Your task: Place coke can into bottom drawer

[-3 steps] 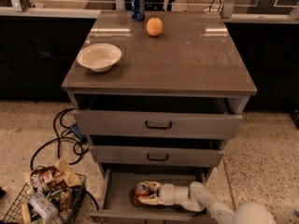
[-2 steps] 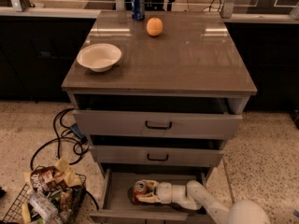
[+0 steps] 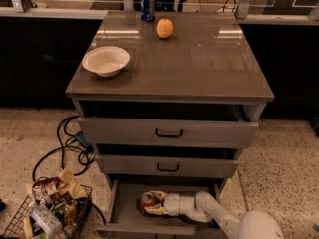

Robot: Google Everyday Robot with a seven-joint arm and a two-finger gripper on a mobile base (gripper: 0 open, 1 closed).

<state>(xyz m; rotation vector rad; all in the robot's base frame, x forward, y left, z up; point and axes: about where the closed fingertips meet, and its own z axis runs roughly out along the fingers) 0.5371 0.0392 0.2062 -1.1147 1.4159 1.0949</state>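
The bottom drawer (image 3: 124, 223) is pulled open below two upper drawers. The coke can (image 3: 147, 201), red with a silver top, is inside the drawer toward its left middle. My gripper (image 3: 149, 204) reaches in from the lower right, low inside the drawer, with its pale fingers (image 3: 155, 211) on either side of the can. The white arm (image 3: 209, 214) runs back to the lower right corner. The can's lower part is hidden by the fingers.
On the cabinet top (image 3: 199, 59) stand a white bowl (image 3: 105, 60), an orange fruit (image 3: 165, 28) and a blue soda can (image 3: 146, 4). A wire basket of packets (image 3: 50, 210) and black cables (image 3: 70, 148) lie on the floor to the left.
The gripper with the can has shifted slightly left inside the bottom drawer. The arm has followed it. Nothing else has moved.
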